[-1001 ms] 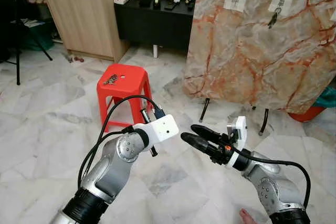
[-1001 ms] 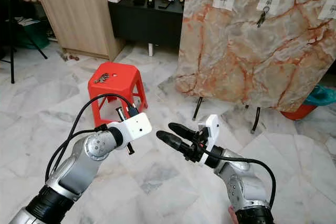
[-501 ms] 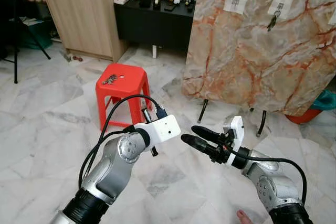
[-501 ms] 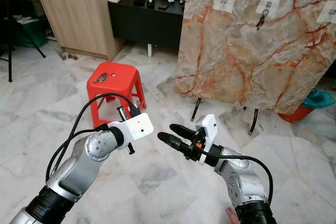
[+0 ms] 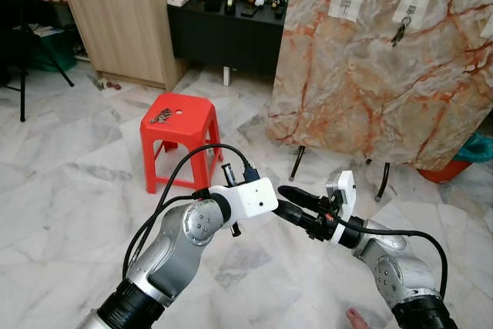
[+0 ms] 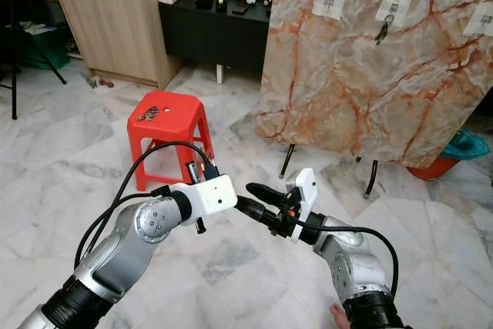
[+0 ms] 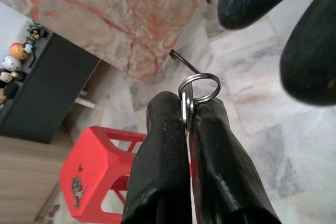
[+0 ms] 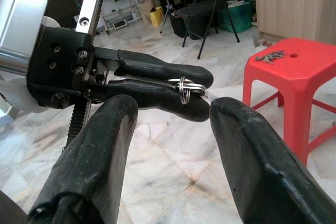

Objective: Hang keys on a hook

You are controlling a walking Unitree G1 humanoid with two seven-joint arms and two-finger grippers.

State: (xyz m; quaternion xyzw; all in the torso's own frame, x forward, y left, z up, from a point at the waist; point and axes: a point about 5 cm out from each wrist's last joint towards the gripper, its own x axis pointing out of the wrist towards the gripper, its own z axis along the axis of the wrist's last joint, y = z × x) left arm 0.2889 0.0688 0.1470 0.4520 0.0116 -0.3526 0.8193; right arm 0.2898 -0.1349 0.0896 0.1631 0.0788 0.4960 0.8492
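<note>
I stood on a pale marble floor (image 5: 69,190) veined in grey, with both arms raised in front of my chest. My left gripper (image 7: 186,124) had its two black fingers pressed together on a silver key ring (image 7: 198,86), whose loop stuck out past the fingertips. My right gripper (image 8: 173,116) faced it from the right with its fingers spread wide apart and nothing between them; the left fingertips and the ring sat just in front of that gap, and I could not tell whether anything touched. In the head views the two grippers met near the middle of the scene, the left wrist's white camera housing (image 5: 248,198) covering the meeting point.

Farther off to the left stood a red plastic stool (image 5: 179,132) with a small bunch of keys (image 5: 161,117) lying on its seat. To the right, beyond my right arm, a large slab with orange and cream marbling (image 5: 370,75) leaned on thin dark legs. White paper labels were stuck high on it, and another set of keys (image 5: 398,32) hung from a hook below one label. An orange basin (image 5: 447,169) peeked out at the slab's lower right.

Against the far wall sat a low black cabinet (image 5: 223,32) lined with small figurines, and to its left a tall light-wood cupboard (image 5: 119,17). At the far left edge a dark folding chair's leg (image 5: 25,90) reached the floor.
</note>
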